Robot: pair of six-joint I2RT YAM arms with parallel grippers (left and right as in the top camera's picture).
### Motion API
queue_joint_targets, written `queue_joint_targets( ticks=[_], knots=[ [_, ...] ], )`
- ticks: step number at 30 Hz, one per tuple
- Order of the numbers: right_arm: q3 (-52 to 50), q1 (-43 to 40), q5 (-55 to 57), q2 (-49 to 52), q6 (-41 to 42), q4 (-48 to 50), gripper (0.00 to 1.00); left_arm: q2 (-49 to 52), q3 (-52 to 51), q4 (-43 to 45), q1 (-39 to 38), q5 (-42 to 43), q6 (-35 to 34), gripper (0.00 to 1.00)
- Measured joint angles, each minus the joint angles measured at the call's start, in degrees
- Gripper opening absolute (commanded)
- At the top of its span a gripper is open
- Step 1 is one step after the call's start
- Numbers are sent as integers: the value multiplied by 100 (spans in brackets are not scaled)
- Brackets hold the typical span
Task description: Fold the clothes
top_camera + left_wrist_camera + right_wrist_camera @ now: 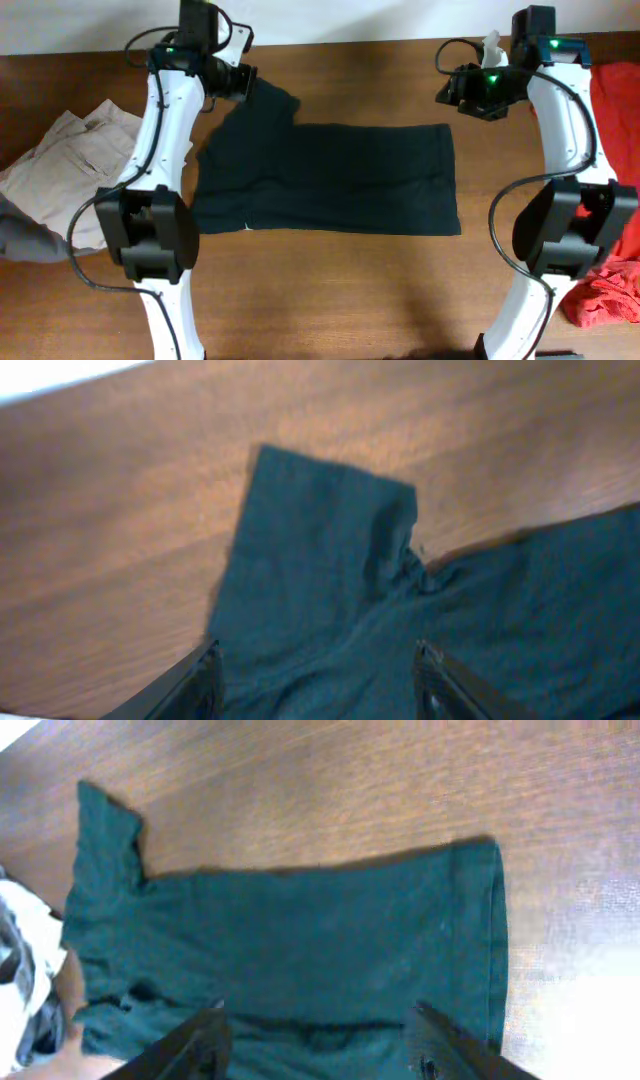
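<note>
Brown wooden table point(350, 280); black cotton T-shirt point(340, 180) folded in half on it; crumpled beige trousers point(70, 160) beyond its sleeve; bright red garments point(620, 110) opposite.

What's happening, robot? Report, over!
Left gripper open, right gripper open, nothing held. Black T-shirt folded in half. Beige trousers and red garments lie aside.

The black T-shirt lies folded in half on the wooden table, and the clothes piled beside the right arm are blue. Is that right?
Not quite. The T-shirt does lie folded in half on the table, but the clothes piled beside the right arm are red, not blue, as the overhead view shows.
</note>
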Motion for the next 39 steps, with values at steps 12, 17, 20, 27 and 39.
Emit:
queue_joint_targets(
  ticks=[12,17,20,27,39],
  knots=[
    [46,-2,459,1246,-909,957,65,195,0,-212,-24,0,20,60],
    [46,-39,522,1644,-1272,1272,62,195,0,-341,-46,0,20,61],
    [46,-70,535,1729,-1504,1381,59,195,0,-356,-68,0,20,61],
    [46,-103,686,1729,-1845,1403,59,195,0,-356,-105,0,20,61],
    [61,-103,505,1821,-2173,1272,30,195,0,-398,-109,0,20,61]
  ],
)
